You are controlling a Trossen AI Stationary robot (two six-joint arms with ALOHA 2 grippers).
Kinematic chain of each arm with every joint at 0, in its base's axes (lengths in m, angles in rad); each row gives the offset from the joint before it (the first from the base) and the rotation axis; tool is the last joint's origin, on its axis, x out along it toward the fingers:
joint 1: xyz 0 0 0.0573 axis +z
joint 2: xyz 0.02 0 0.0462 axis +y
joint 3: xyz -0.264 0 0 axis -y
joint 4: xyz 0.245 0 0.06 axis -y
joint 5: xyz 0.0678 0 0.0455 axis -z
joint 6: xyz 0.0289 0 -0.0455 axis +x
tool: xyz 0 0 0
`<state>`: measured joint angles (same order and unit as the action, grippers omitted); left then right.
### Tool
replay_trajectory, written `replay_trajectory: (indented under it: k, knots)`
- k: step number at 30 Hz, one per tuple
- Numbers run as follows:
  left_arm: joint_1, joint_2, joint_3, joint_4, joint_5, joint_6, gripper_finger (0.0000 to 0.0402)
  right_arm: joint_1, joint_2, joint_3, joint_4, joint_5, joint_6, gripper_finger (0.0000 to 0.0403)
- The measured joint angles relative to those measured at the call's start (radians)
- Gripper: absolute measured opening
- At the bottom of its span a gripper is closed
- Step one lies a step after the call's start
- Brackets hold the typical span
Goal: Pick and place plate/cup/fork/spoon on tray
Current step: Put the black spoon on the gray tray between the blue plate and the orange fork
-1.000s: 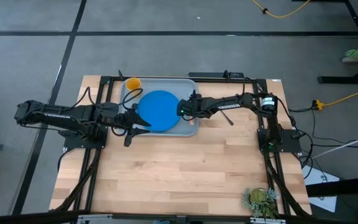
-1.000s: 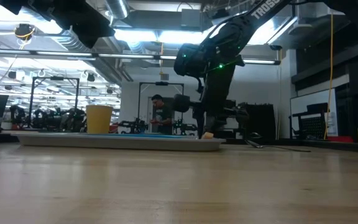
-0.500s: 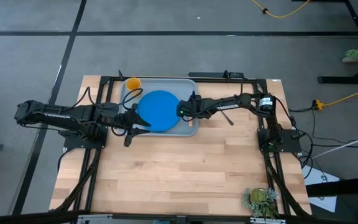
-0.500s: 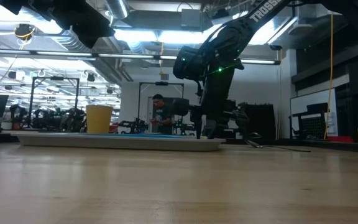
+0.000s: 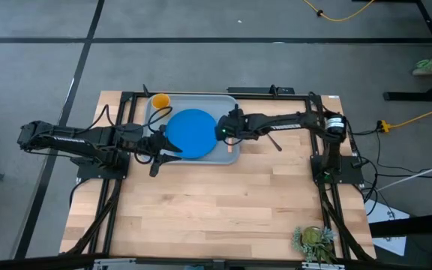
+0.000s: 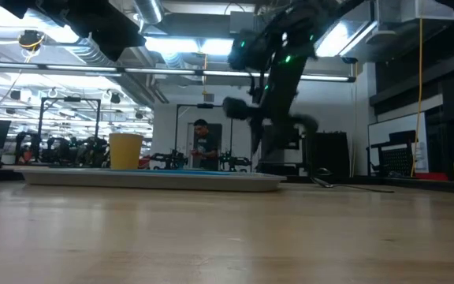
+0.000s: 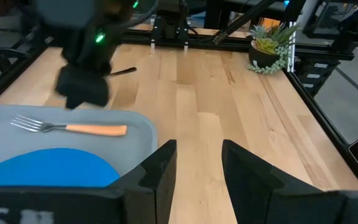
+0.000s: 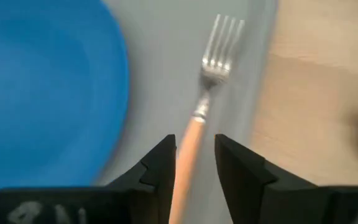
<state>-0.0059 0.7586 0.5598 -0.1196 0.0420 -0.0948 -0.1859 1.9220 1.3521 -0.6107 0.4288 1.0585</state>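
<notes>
The grey-blue tray [image 5: 223, 105] holds the blue plate [image 5: 191, 133], the yellow-orange cup [image 5: 160, 100] at its far left corner, and the fork [image 5: 233, 151] along its right rim. The fork [image 8: 201, 106] lies flat on the tray floor. My right gripper [image 8: 194, 165] is open above the fork's orange handle, with one finger on each side and clear of it; it hangs over the tray's right end [image 5: 227, 137]. The dark spoon [image 5: 274, 140] lies on the table to the right of the tray. My left gripper [image 7: 196, 163] is open and empty by the tray's near left side [image 5: 169, 147].
A small potted plant [image 5: 313, 241] stands at the table's near right corner. Bare wood stretches from the tray to the near edge [image 5: 216, 210]. In the low view a person [image 6: 203, 146] stands far off in the room behind the table.
My right gripper has risen straight up from the tray's right end, where its fingers stood down at the fork. The fork stays lying on the tray. My left arm has kept still.
</notes>
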Motion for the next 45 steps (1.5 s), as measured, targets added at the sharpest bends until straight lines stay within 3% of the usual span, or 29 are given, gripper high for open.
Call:
replay_trajectory:
  k: [12,16,20,25,29,35,45]
  knots:
    - [0.000,0.000,0.000,0.000,0.000,0.000,0.0122,0.112,-0.125,0.001,-0.466,0.098,0.081,0.0117]
    - [0.000,0.000,0.000,0.000,0.000,0.000,0.0122,0.102,-0.172,-0.040,-0.529,0.094,0.067,0.0117]
    - [0.000,0.000,0.000,0.000,0.000,0.000,0.0122,0.038,-0.302,-0.208,-0.423,0.085,0.006,0.0117]
    - [0.000,0.000,0.000,0.000,0.000,0.000,0.0122,-0.065,-0.481,-0.479,-0.124,-0.032,-0.222,0.0117]
    - [0.000,0.000,0.000,0.000,0.000,0.000,0.0122,-0.141,-0.558,-0.621,0.029,-0.112,-0.367,0.0117]
    - [0.000,0.000,0.000,0.000,0.000,0.000,0.0122,-0.246,-0.554,-0.674,0.115,-0.218,-0.490,0.0117]
    - [0.000,0.000,0.000,0.000,0.000,0.000,0.0122,-0.315,-0.448,-0.674,0.131,-0.292,-0.680,0.0117]
